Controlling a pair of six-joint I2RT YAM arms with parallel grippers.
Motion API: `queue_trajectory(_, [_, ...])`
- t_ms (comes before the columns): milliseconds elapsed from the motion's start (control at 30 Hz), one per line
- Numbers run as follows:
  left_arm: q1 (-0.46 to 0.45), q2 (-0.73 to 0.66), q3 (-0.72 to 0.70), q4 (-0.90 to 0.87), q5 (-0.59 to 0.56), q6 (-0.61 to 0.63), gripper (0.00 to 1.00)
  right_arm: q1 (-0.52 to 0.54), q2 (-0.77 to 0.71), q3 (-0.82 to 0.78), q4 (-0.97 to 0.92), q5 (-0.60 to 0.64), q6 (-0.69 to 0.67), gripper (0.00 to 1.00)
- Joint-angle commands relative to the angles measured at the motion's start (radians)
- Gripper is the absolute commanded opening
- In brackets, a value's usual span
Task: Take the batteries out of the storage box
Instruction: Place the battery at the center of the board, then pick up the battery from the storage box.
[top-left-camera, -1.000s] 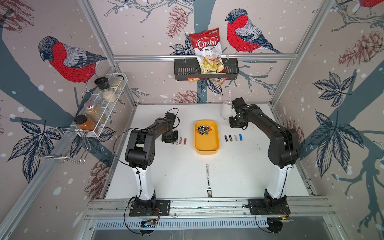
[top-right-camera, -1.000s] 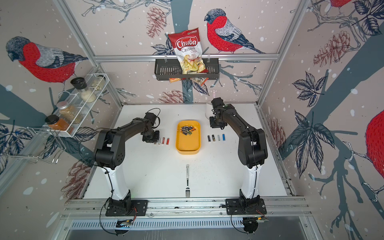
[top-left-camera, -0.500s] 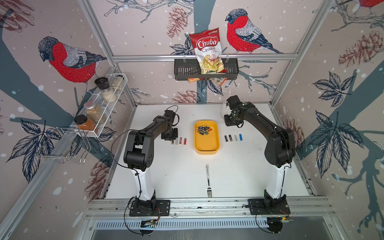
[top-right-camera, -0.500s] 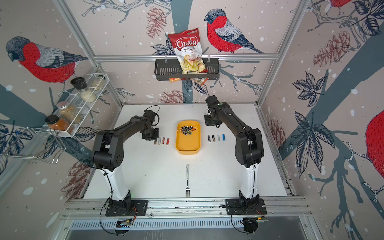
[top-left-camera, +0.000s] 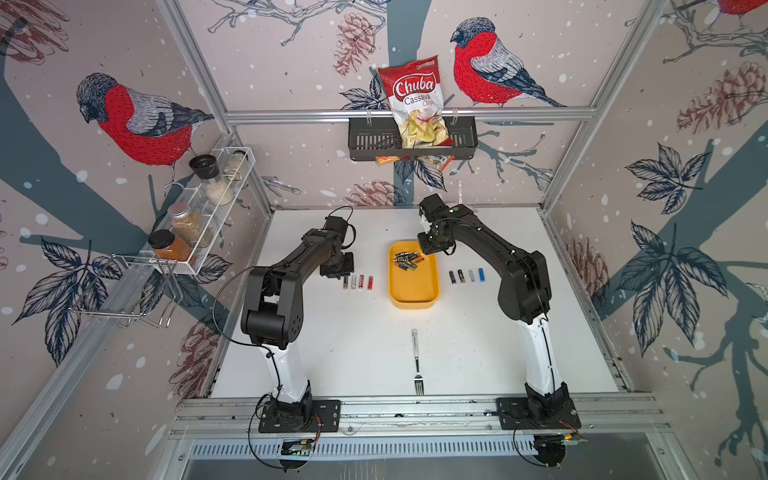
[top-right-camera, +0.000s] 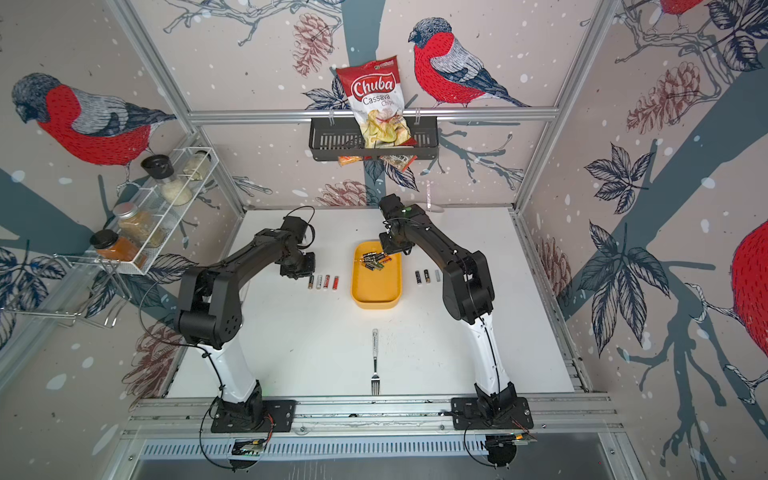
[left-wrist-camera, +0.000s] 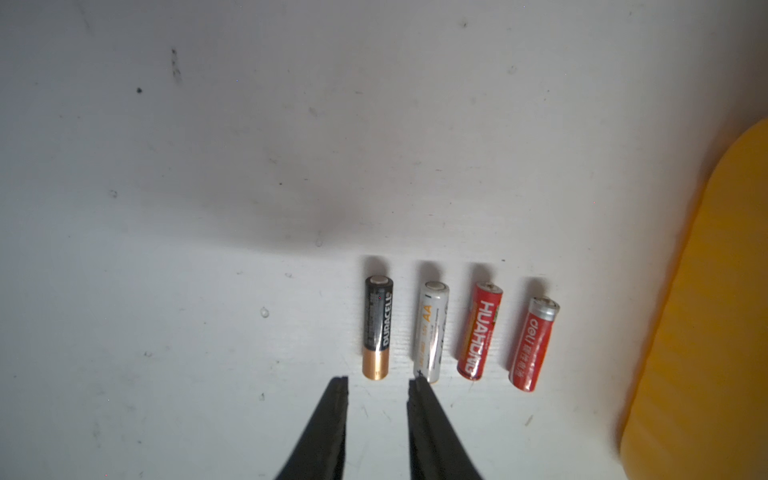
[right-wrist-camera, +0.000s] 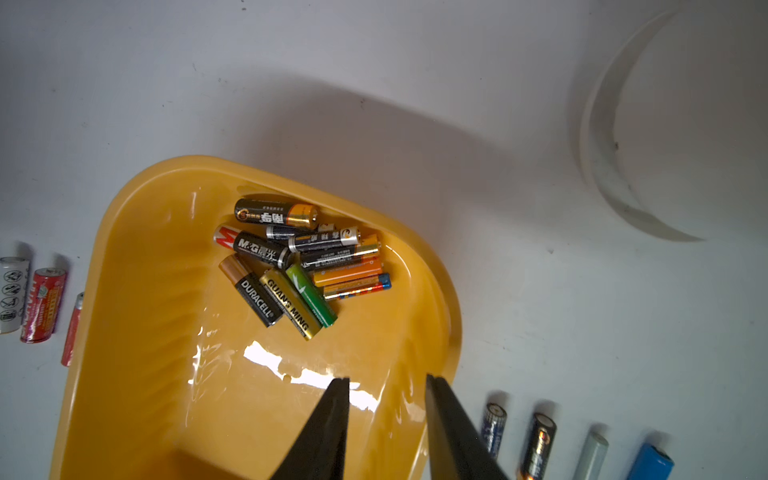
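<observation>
While batteries lie heaped at the far end of the yellow box, mid-bench | left row of four beside it, right row of four opposite | left gripper apart, empty, at its row's end | right gripper apart, empty, over box | cup plain in right wrist view; fork only in top views

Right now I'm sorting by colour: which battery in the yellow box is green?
The green battery, the only green one in the storage box. It lies between the gold Guang Ming cell and the orange cells; the rest are mostly black.
</observation>
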Motion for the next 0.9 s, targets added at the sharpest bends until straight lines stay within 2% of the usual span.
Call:
queue_trajectory(0, [0.001,-0.011,0.012,-0.024,0.015,-0.006,0.30,0.010,0.039,0.041,-0.021,-0.012,-0.013,0.37])
queue_trajectory(267, [0.001,-0.030,0.013,-0.031,0.020,-0.007,0.30,0.027,0.118,0.082,0.007,-0.021,-0.039,0.37])
queue_trajectory(867, [0.001,-0.039,-0.038,-0.007,0.042,-0.018,0.30,0.065,0.197,0.154,0.033,-0.052,-0.063,0.37])
